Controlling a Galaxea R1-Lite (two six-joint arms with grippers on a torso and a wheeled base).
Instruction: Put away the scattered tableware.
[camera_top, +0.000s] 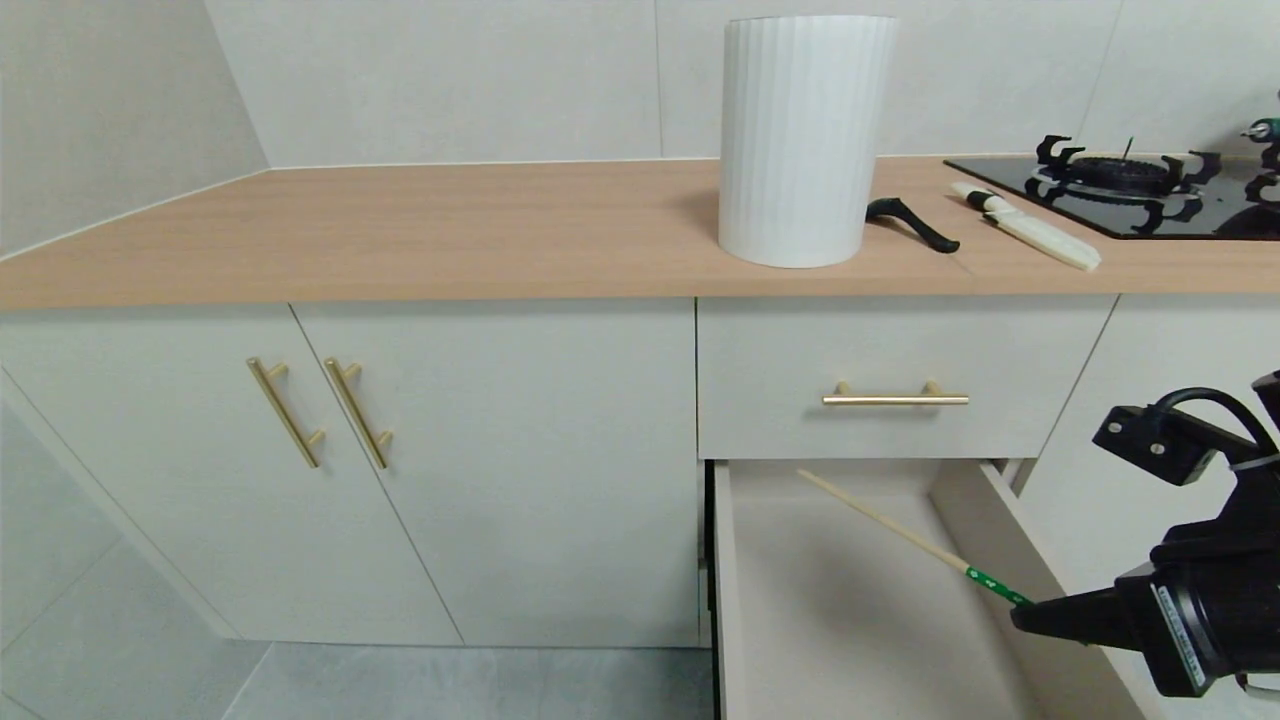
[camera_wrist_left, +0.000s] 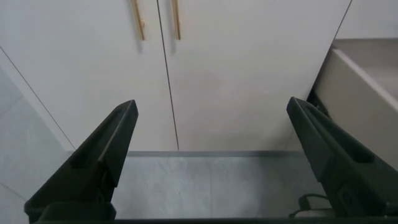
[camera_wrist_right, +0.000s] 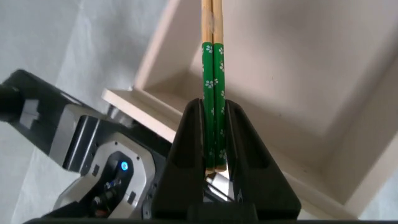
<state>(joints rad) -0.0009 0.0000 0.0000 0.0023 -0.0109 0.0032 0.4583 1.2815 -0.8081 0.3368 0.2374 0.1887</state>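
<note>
Chopsticks (camera_top: 900, 530) pinched at green ends in right tool (camera_wrist_right: 212, 111), angling into open drawer (camera_top: 830, 610); left tool (camera_wrist_left: 211, 106) gapes empty.

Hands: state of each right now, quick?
Left hand: open, holding nothing.
Right hand: closed on the chopsticks, which point out over the open drawer.

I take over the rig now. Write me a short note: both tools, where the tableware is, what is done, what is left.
Right tool: shut on chopsticks, gripped at the green end, tips pointing into the open drawer.
Left tool: open, empty, facing the cabinet doors.
Counter: knife and black-handled utensil lie to the right of the white cylinder.
Done: drawer open, chopsticks picked up.
Left: release chopsticks, then probably those two.
</note>
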